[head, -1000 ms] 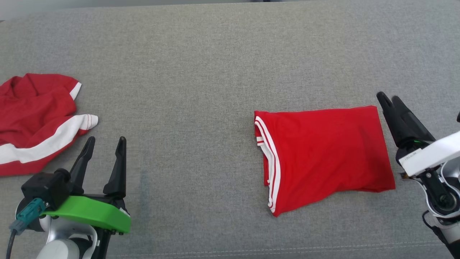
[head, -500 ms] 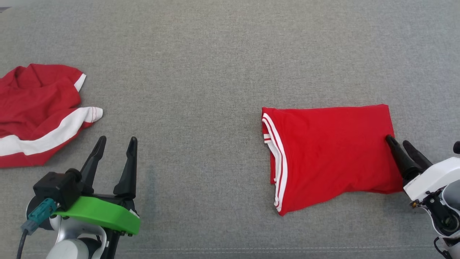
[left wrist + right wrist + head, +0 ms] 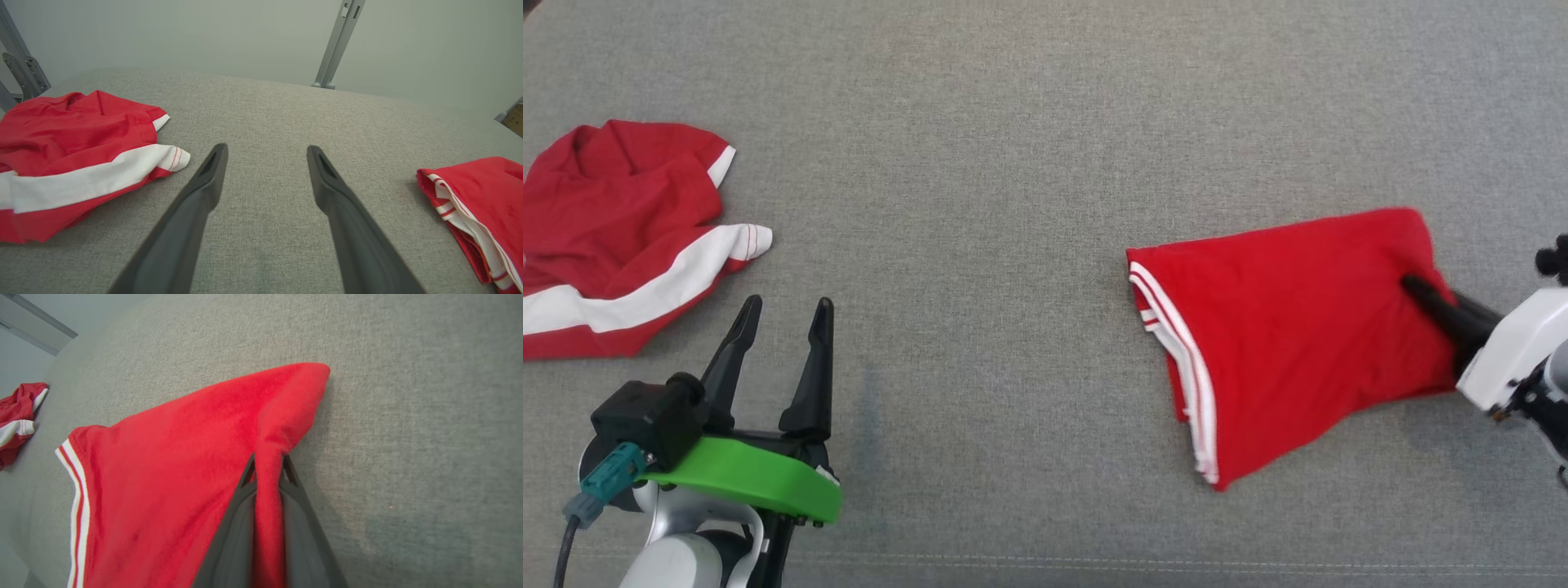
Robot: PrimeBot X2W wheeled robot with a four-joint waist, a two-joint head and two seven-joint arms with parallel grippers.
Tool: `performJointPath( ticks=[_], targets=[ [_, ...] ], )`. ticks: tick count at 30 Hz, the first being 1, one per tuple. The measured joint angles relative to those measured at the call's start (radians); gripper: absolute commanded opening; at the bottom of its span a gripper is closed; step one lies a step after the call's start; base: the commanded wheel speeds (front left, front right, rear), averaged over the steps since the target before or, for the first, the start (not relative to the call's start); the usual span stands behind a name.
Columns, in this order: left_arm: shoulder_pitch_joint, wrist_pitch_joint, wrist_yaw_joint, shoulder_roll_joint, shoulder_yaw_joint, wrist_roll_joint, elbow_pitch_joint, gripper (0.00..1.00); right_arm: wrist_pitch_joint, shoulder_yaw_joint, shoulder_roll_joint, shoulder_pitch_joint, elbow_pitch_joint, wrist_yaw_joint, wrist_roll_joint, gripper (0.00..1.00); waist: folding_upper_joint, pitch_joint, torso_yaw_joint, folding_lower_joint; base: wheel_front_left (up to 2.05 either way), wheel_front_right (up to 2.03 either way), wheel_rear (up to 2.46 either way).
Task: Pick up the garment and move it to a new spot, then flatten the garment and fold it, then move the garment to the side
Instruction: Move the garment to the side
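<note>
Folded red garment (image 3: 1290, 343) at the right of the grey surface (image 3: 1013, 163), its right edge lifted and pinched tight in the right gripper (image 3: 267, 459). The left gripper (image 3: 787, 300), spread wide and empty, hangs near a crumpled second garment (image 3: 613, 220).

You have a broad stretch of bare grey fabric surface (image 3: 1013, 163) through the middle, running from the near edge to the far edge. On the left, a crumpled red-and-white garment (image 3: 613, 237) lies just far-left of your left gripper (image 3: 787, 304). Its 2 fingers stand spread over bare fabric, and the way straight ahead of them is free. On the right, the folded red garment (image 3: 1282, 327) takes up the ground, with your right gripper (image 3: 1417, 287) pinching its right edge. Past the far edge, 1 grey upright post (image 3: 339, 45) and a metal bracket (image 3: 24, 69) at far left stand in the way.
</note>
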Motion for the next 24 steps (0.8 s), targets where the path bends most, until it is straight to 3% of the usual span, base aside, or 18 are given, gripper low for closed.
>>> performJointPath(
  ticks=[3,8,12,17,24],
  targets=[
    [-0.008,0.009,0.000,0.000,-0.006,0.004,-0.011,1.00,0.035,-0.026,-0.088,-0.087,0.007,-0.006,-0.044,0.00,0.0000,0.015,-0.001,0.0000,0.00,0.00,0.00],
    [-0.033,0.030,0.000,0.002,-0.015,0.011,-0.024,1.00,0.082,-0.103,-0.235,-0.199,0.081,-0.067,-0.097,0.00,0.0000,0.043,-0.002,0.0000,0.00,0.00,0.00],
    [-0.051,0.043,0.000,0.003,-0.026,0.023,-0.043,1.00,0.091,-0.135,-0.307,-0.234,0.138,-0.105,-0.143,0.00,0.0000,0.068,0.001,0.0000,0.00,0.00,0.00],
    [-0.059,0.052,0.000,0.009,-0.025,0.034,-0.055,1.00,0.091,-0.145,-0.343,-0.253,0.187,-0.133,-0.179,0.00,0.0000,0.098,0.004,0.0000,0.00,0.00,0.00],
    [-0.061,0.060,0.001,0.012,-0.006,0.039,-0.070,1.00,0.078,-0.159,-0.335,-0.275,0.257,-0.148,-0.179,0.00,0.0000,0.147,-0.006,0.0000,0.00,0.00,0.00]
  ],
)
